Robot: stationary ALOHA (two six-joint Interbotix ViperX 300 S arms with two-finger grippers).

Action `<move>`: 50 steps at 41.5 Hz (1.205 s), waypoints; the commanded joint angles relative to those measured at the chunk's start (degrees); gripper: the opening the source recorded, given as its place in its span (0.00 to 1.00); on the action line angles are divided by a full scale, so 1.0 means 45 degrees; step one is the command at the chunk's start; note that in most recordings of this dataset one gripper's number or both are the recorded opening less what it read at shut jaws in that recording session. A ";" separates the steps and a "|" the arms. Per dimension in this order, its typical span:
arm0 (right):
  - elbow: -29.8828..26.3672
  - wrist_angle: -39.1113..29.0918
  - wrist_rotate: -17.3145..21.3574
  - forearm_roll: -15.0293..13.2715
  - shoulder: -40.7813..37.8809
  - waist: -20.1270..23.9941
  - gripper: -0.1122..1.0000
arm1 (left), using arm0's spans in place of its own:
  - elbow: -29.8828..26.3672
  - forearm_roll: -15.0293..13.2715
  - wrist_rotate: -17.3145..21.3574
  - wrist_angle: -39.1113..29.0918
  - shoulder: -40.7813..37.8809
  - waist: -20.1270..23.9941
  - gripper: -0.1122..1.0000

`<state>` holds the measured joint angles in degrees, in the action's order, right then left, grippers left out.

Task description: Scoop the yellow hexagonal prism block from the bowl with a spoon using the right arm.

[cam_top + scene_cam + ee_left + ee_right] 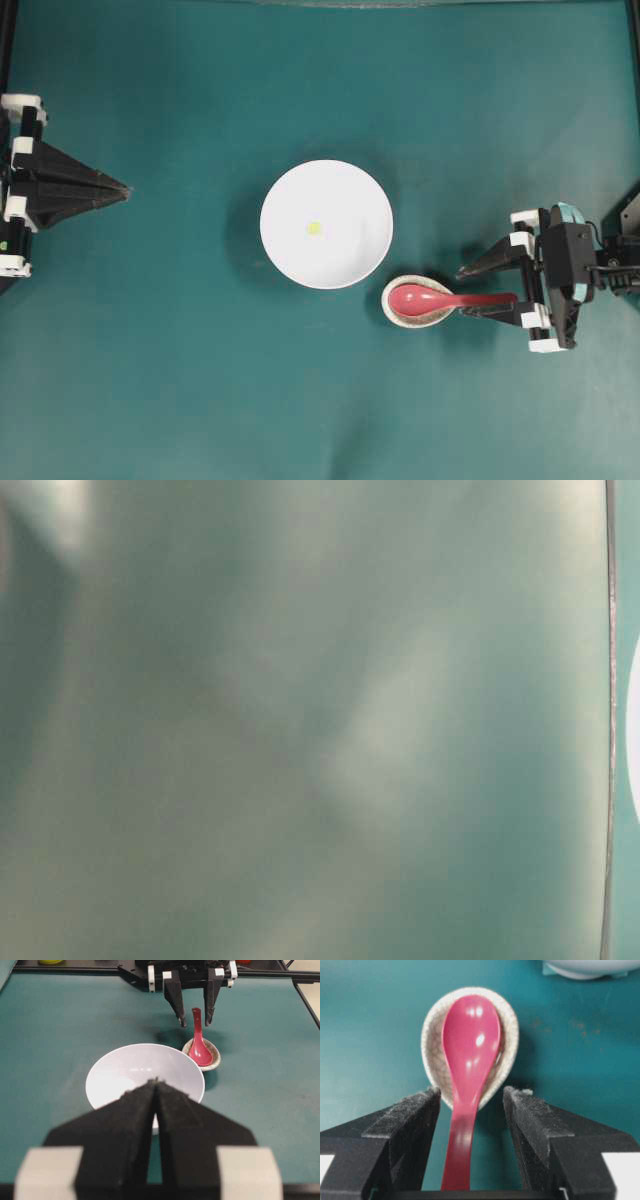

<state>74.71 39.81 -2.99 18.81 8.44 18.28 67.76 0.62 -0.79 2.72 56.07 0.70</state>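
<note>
Fig. Spoon (440, 298) lies scoop-up in a small speckled rest (412, 316), which cradles the scoop and props the handle off the tabletop (180, 400), presumably so fingers can get under and around it. Long axis runs roughly level in the overhead view: scoop toward the bowl (350, 262), handle tip toward the right gripper (470, 290). In the right wrist view the handle runs straight back between the two fingers, w/ a gap on each side.

Right gripper: jaws spread wide, straddling the handle, nothing held; approx. aligned w/ the spoon's axis, so closing should pinch the handle across its width.

Yellow block (314, 228) sits near the centre of the bowl, just beside the rest, apart from the spoon.

Left gripper (122, 189): fingers pressed together, empty, parked well apart at the left edge.
</note>
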 commanded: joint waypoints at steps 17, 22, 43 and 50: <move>0.0645 0.3555 0.0742 0.0156 -0.0957 0.0723 0.62 | -0.0039 0.0020 -0.0039 0.0039 -0.0117 0.0020 0.11; 0.0664 0.4727 0.0996 0.0254 -0.1797 0.0801 0.62 | -0.0039 0.0020 -0.0039 0.0039 -0.0137 0.0020 0.11; 0.0664 0.6777 0.2324 0.0801 -0.3711 0.1758 0.62 | -0.0020 0.0020 -0.0254 0.0000 -0.0117 0.0020 0.11; 0.0605 0.6836 0.2520 0.1152 -0.4063 0.1875 0.62 | -0.0020 0.0020 -0.0254 0.0000 -0.0117 0.0020 0.11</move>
<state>77.87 69.79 8.00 23.38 -10.02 26.46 68.03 0.62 -1.85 2.46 56.07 0.70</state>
